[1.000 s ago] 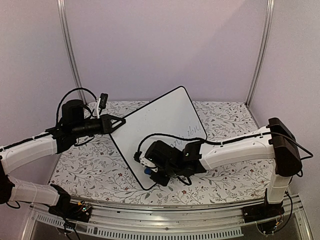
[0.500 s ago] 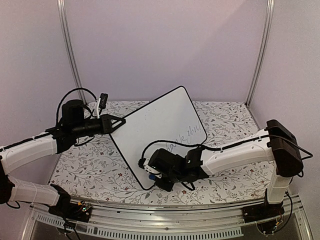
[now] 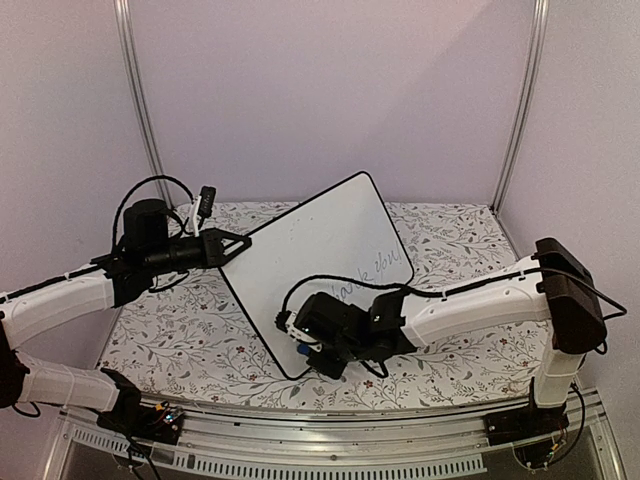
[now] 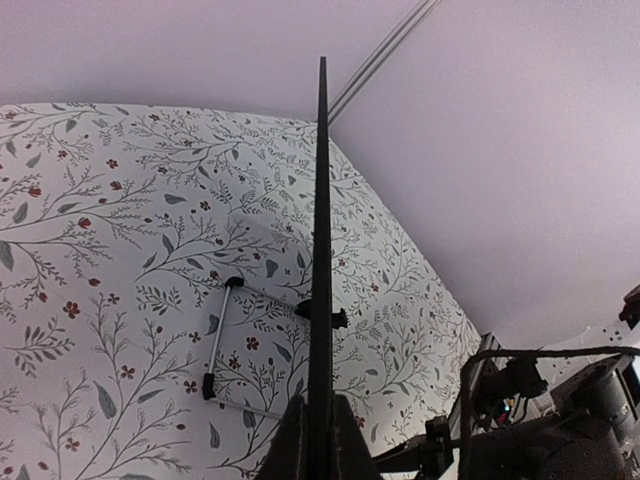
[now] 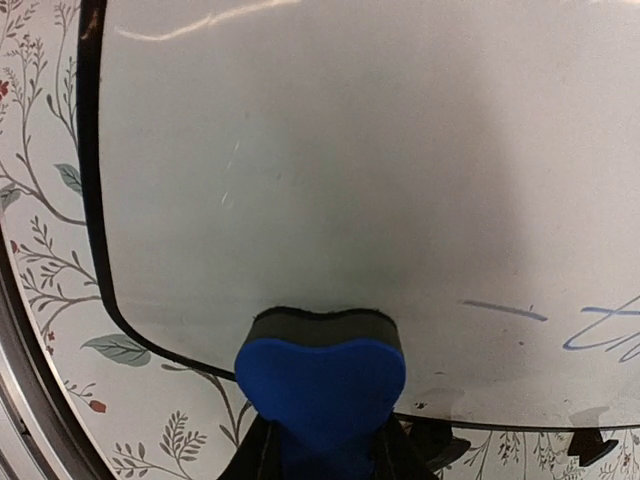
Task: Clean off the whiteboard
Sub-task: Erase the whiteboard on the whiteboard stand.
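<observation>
The whiteboard (image 3: 315,265) stands tilted on the floral table, white with a black frame. Thin blue writing (image 3: 372,270) remains near its right edge. My left gripper (image 3: 235,246) is shut on the board's left edge; in the left wrist view the board shows edge-on (image 4: 321,250) between the fingers. My right gripper (image 3: 303,345) is shut on a blue eraser (image 5: 322,385) with a black felt face, pressed on the board's lower corner (image 5: 300,200). Blue strokes (image 5: 590,330) lie to the eraser's right.
The board's wire stand (image 4: 225,345) with black feet rests on the table behind it. A floral tablecloth (image 3: 180,330) covers the table. Metal posts (image 3: 140,100) rise at the back corners. A rail (image 3: 330,455) runs along the near edge.
My right gripper with the eraser has moved slightly down and right at the board's lower corner. The left arm and board have stayed still.
</observation>
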`<state>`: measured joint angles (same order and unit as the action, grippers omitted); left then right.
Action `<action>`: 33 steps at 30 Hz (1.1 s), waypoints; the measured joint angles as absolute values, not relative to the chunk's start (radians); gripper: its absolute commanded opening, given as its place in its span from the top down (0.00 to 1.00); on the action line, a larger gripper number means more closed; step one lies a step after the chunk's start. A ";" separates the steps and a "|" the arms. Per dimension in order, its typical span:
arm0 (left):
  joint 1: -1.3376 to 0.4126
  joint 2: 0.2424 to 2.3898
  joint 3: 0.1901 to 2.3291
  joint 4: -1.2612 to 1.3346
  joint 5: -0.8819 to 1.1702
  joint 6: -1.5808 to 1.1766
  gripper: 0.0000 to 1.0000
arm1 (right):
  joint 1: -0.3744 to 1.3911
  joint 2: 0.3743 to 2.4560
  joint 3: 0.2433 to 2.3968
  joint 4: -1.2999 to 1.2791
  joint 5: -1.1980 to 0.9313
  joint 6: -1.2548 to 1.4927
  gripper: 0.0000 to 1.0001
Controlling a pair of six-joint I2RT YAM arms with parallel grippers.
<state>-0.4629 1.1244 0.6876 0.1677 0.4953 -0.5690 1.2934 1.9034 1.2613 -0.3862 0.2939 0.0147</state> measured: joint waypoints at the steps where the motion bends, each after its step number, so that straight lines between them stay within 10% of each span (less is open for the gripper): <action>1: -0.463 1.124 0.688 0.168 0.495 -0.569 1.00 | 1.293 1.903 1.278 -0.387 0.299 0.007 1.00; 33: -0.466 1.124 0.688 0.168 0.493 -0.569 1.00 | 1.299 1.911 1.229 -0.341 0.188 -0.019 1.00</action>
